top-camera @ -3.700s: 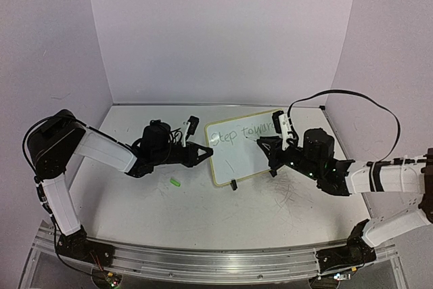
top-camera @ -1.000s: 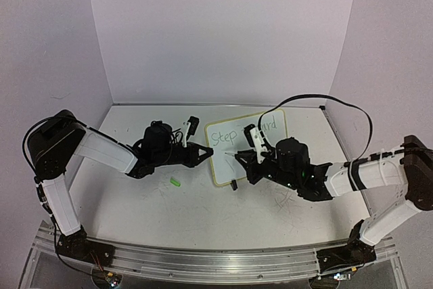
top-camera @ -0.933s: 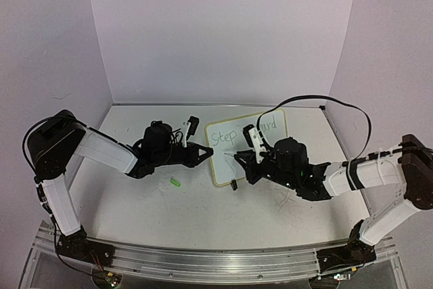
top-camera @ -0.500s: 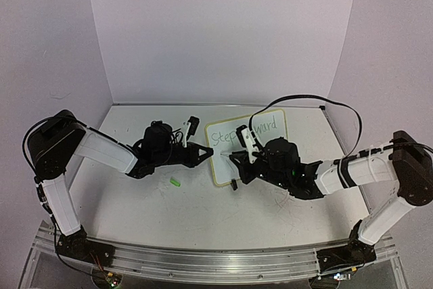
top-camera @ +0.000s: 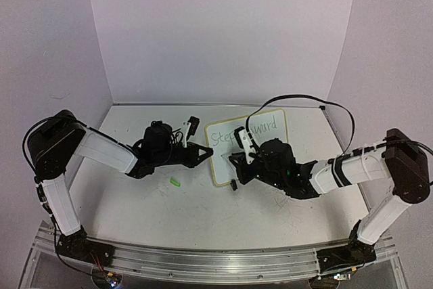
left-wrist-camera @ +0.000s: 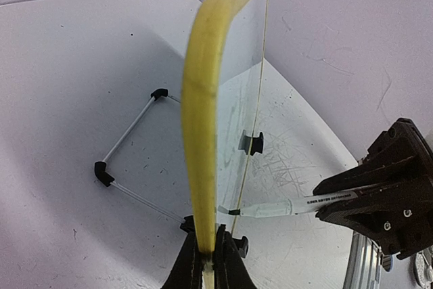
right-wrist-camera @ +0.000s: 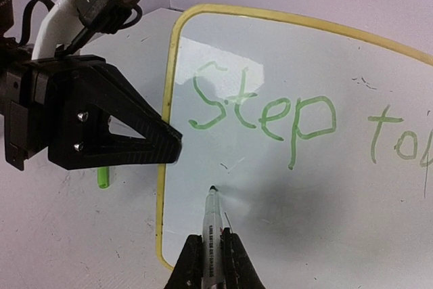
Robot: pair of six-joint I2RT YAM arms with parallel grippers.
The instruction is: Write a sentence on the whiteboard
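The whiteboard (top-camera: 224, 168) stands tilted on its wire stand, its yellow rim (left-wrist-camera: 203, 99) edge-on in the left wrist view. My left gripper (top-camera: 208, 154) (left-wrist-camera: 206, 260) is shut on the board's left edge. The sentence (right-wrist-camera: 264, 116) reads "Step to…" in thin green letters, and in the top view (top-camera: 260, 128) it runs on to "ward", partly hidden by the right arm. My right gripper (top-camera: 233, 162) (right-wrist-camera: 211, 256) is shut on a white marker (right-wrist-camera: 212, 225) (left-wrist-camera: 287, 207). The marker's tip rests at the board's face under the "S", near the left rim.
A small green cap (top-camera: 175, 182) (right-wrist-camera: 102, 177) lies on the tabletop left of the board. The pale wire stand (left-wrist-camera: 128, 126) juts out behind the board. Grey scuff marks (left-wrist-camera: 281, 164) cover the table in front. Walls close in on three sides.
My right gripper has carried the marker leftwards, from the end of the first line down to the board's lower left. The left gripper and board have stayed still.
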